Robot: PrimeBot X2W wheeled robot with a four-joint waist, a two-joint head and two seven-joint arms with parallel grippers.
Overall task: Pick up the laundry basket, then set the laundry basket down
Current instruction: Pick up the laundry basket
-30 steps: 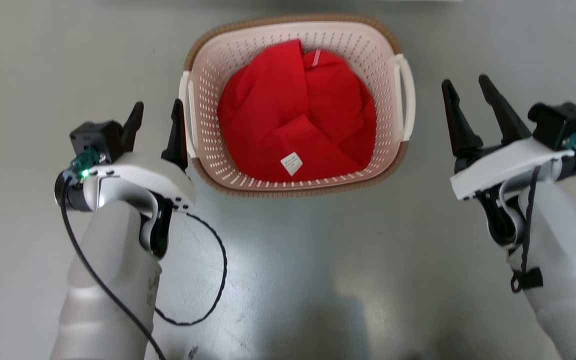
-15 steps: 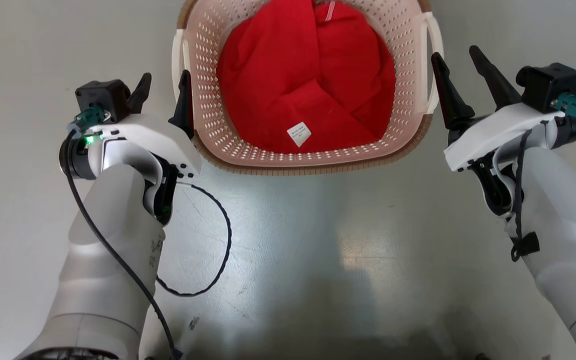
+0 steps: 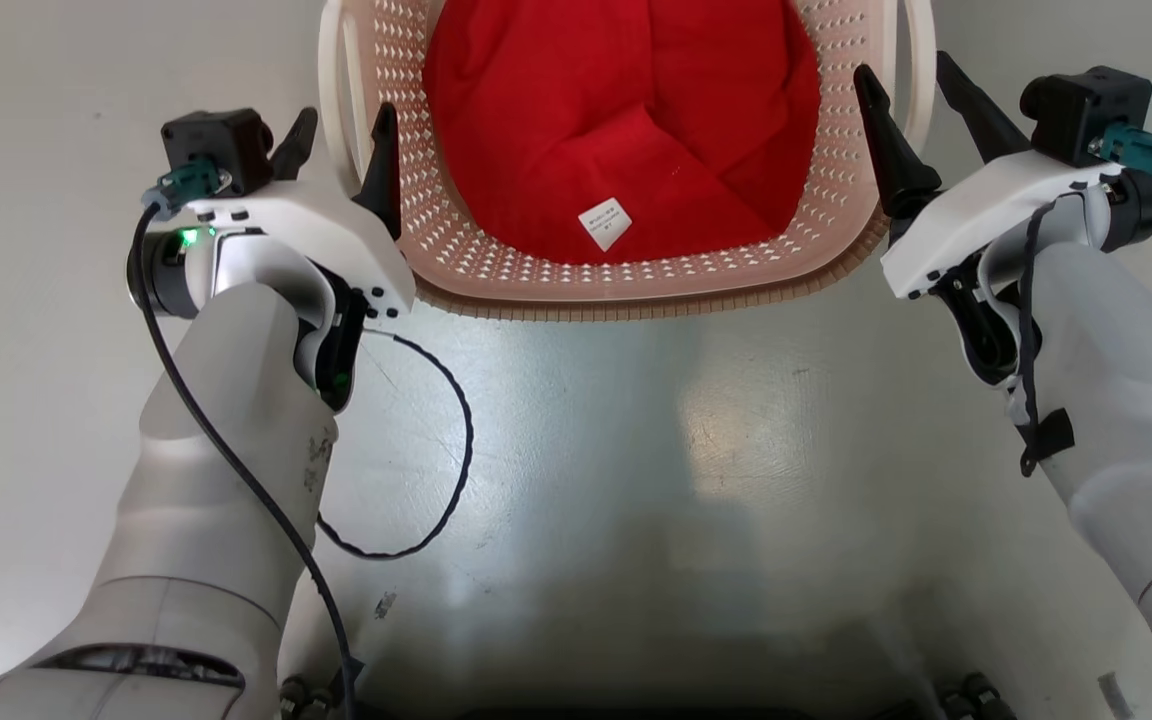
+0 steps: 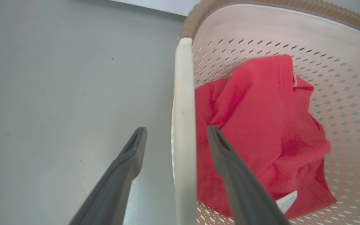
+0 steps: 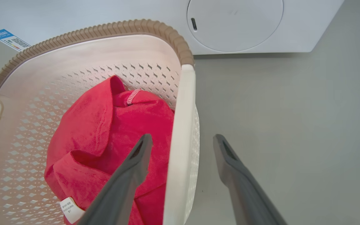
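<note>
Cream-white laundry basket (image 3: 556, 275) awaits gripping: left pincer (image 3: 347, 112) and right pincer (image 3: 901, 63), both spread, straddle its handles (image 4: 183, 125); closing looks next.

Smooth perforated plastic laundry basket (image 3: 496, 262) (ribbed, woven-look rim) — soft matt red cloth (image 3: 626, 120) — glossy grey floor (image 3: 636, 450)

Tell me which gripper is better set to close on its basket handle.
Right, narrowly. Both are open astride a handle, but the right gripper has the right handle centred; the left gripper has the left handle nearer its inner finger.
</note>
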